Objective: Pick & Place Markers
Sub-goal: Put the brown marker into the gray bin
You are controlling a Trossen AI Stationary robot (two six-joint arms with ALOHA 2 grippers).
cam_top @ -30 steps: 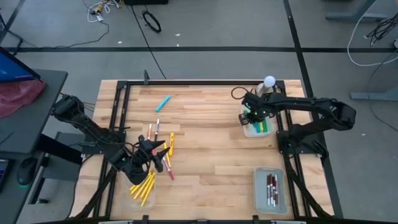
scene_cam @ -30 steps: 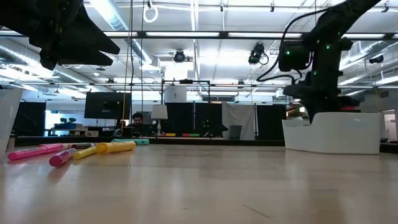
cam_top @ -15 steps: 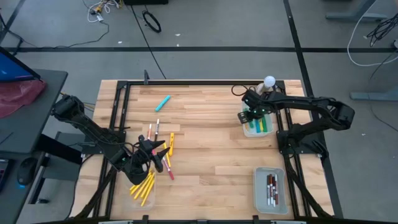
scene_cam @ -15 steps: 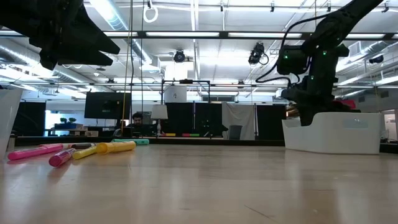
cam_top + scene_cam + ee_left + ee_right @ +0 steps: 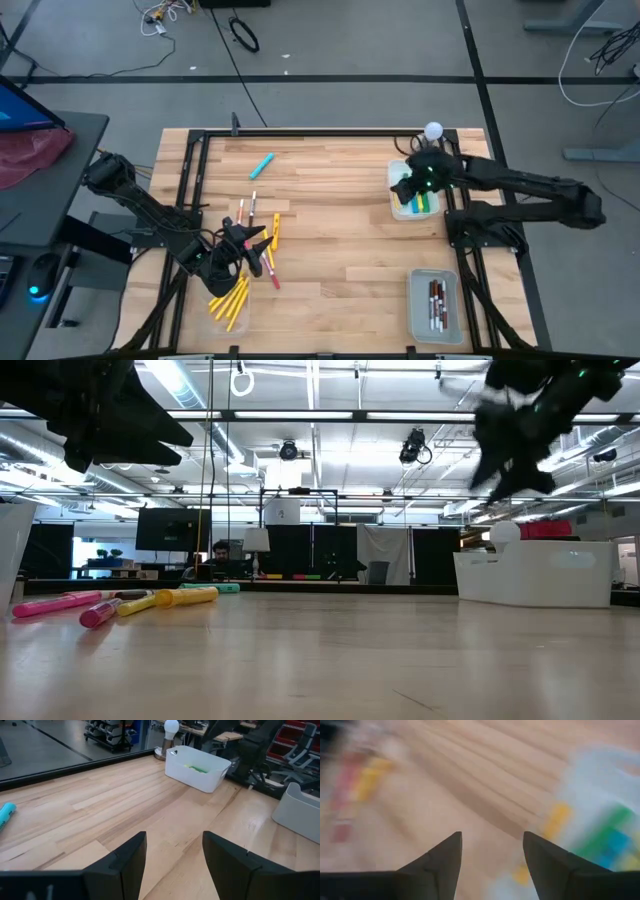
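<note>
Two dark robot arms reach over a pale wooden bench point(image 5: 330, 240) framed by black rails. The left gripper point(image 5: 243, 248) hangs well above a loose scatter of thin markers near the bench's left front, its jaws open and holding nothing; in the left wrist view the two dark fingers point(image 5: 127, 857) stand apart with bare wood between them. Beside it lie a fan of yellow markers point(image 5: 232, 300) towards the front edge, a pink marker point(image 5: 271, 275), and two white markers just behind, one with a red cap and one with a dark cap. A single light blue marker point(image 5: 262, 166) lies well apart, near the back left of the bench.

The right gripper point(image 5: 418, 180) is raised above a clear rectangular tray point(image 5: 393, 205) at the back right; its jaws are spread wide and empty, as the right wrist view shows. Green, blue and yellow markers point(image 5: 424, 203) lie inside that tray. A small white lamp with a round bulb point(image 5: 432, 131) stands just behind it.

A second clear rectangular tray point(image 5: 416, 308) sits at the front right corner, holding white markers with dark and red caps point(image 5: 437, 304).

In the low view, pink and yellow markers point(image 5: 120, 603) lie on the wood at the left, with the white tray wall point(image 5: 535, 575) at the right.
</note>
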